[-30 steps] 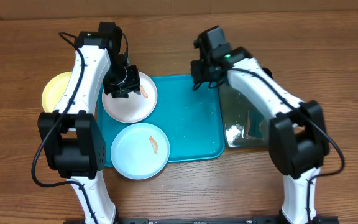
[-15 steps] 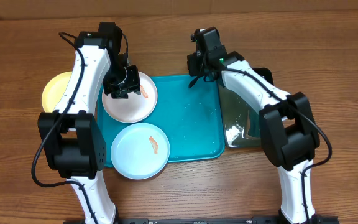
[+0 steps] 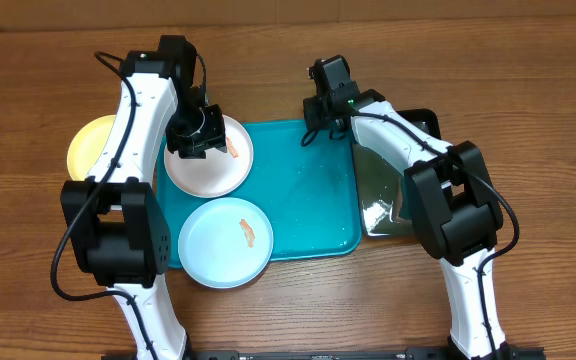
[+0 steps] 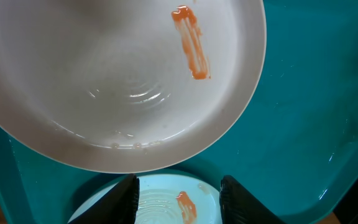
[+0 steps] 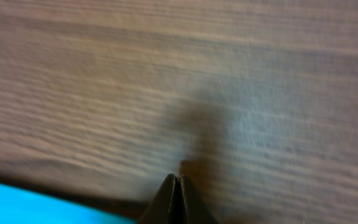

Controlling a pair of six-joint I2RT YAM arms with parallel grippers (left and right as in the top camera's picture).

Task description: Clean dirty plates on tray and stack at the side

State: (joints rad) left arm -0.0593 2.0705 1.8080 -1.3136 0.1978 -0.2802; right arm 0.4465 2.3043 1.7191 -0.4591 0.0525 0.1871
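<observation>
Left tool (image 4: 179,188) over white plate (image 4: 123,81)

The overhead view looks straight down on the whole table (image 3: 528,80); both wrist views hang close, sharing the tray (image 3: 308,200).

Table (image 3: 528,60): brown wood grain, stretching across the whole overhead view.
Turquoise tray (image 3: 308,195): lying flat at centre, long side running left to right.
Black tray (image 3: 380,198): sitting just beside the turquoise tray's right rim, partly hiding under an arm.
Pale lime plate (image 3: 86,145): resting on the wood left of the turquoise tray, partly covered by an arm.
White plate (image 3: 213,170): overlapping the turquoise tray's back rim.
Light blue plate (image 3: 218,250): jutting out over the near-left corner.
</observation>
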